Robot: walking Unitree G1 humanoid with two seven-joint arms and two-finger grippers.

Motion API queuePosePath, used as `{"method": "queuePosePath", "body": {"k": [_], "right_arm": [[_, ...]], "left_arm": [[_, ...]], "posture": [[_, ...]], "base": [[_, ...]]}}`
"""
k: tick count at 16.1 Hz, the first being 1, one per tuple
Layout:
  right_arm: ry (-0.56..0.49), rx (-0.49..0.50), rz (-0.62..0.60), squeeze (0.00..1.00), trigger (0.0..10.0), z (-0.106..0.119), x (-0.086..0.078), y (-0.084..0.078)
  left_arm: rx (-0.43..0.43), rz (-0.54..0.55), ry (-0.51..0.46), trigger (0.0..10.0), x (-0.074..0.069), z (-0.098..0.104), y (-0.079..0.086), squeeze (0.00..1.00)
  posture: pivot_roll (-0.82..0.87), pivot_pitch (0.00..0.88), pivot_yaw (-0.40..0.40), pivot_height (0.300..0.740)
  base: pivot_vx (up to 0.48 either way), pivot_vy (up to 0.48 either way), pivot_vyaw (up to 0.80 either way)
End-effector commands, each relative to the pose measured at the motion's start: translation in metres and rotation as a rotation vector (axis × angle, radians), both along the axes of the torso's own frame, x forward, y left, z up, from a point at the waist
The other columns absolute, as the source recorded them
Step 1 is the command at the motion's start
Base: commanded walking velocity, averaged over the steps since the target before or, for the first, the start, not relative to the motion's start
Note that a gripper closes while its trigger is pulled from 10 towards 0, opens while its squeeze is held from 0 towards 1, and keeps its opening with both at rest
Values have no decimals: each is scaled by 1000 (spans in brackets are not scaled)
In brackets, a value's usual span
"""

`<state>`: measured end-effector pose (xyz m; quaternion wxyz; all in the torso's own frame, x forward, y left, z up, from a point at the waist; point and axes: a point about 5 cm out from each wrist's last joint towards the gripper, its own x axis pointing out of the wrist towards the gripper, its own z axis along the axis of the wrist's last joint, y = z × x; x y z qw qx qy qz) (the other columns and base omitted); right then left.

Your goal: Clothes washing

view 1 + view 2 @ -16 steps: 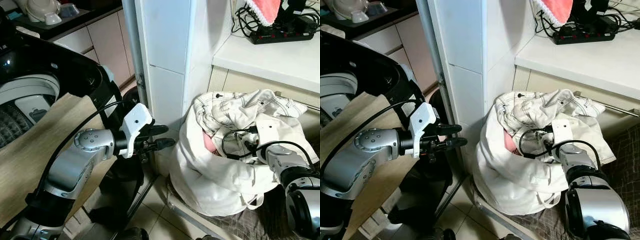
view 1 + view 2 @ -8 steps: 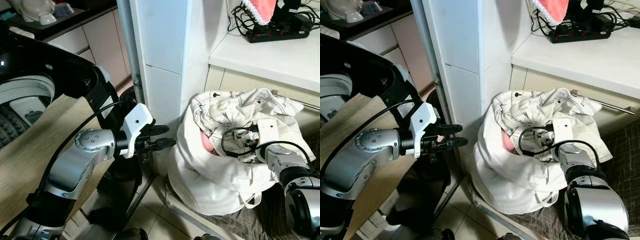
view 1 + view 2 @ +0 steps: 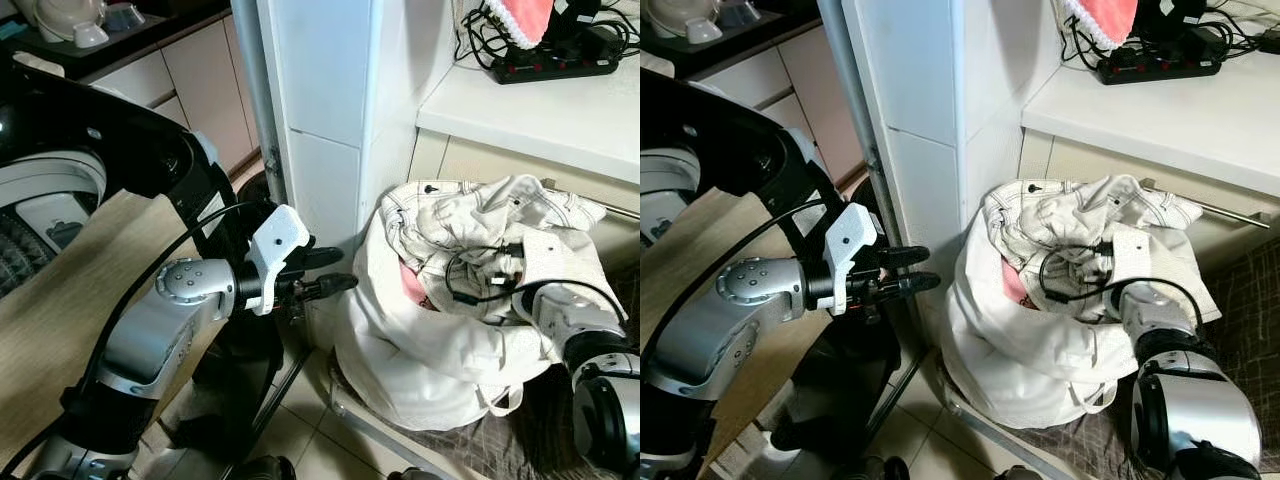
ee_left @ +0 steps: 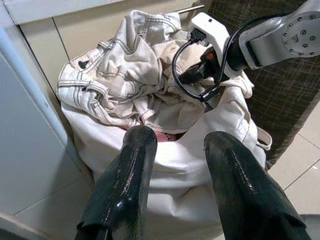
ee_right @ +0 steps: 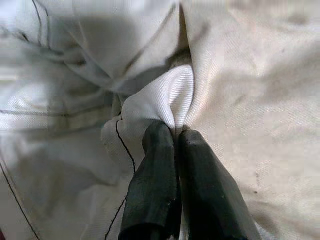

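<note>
A laundry bag (image 3: 420,360) sits on a brown-covered seat beside a tiled pillar (image 3: 320,120), with a pile of clothes (image 3: 480,225) in it. The right tool (image 5: 172,135) is in the pile, closed on a fold of cloth. The left tool (image 3: 335,272) hangs to the bag's left, before the pillar, fingers apart. Behind the bag, a tabletop (image 3: 540,115) carries a power strip (image 3: 555,65). A washing machine (image 3: 50,190) stands at far left.

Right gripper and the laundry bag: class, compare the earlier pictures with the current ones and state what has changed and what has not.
The right gripper is still in the white clothes in the laundry bag, and its fingers are shut on a fold of cloth. The left gripper stays open, held beside the bag. The bag has not moved.
</note>
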<state>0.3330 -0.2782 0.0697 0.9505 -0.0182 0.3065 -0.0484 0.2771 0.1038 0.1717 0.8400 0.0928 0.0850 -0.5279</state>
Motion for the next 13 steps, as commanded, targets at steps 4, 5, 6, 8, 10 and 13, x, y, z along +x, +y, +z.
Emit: {"method": "queuePosePath", "body": {"k": [4, 5, 6, 8, 10, 13], "right_arm": [[-245, 117, 58, 0, 0, 64, 23, 1], [-310, 156, 111, 0, 0, 85, 21, 6], [-352, 182, 168, 0, 0, 101, 18, 12], [-408, 221, 253, 0, 0, 127, 10, 20], [-548, 368, 444, 0, 0, 176, -10, 45], [-639, 458, 587, 0, 0, 211, -26, 64]], "left_arm": [[-110, 77, -90, 10000, 9, 21, -3, 0], [-131, 104, -113, 10000, 13, 24, -4, 0], [-159, 128, -137, 10000, 16, 28, -5, 0], [-294, 172, -184, 10000, 20, 46, -9, 0], [-414, 73, -103, 10000, 18, 63, -27, 1000], [-513, -15, -27, 10000, 14, 71, -50, 1000]], "posture": [[-62, 32, 65, 740], [-66, 27, 63, 740], [-66, 27, 63, 740], [-69, 23, 60, 740], [-71, 21, 62, 740], [-77, 17, 62, 740]], "base": [[0, 0, 0], [0, 0, 0], [0, 0, 0], [0, 0, 0], [0, 0, 0], [0, 0, 0]]}}
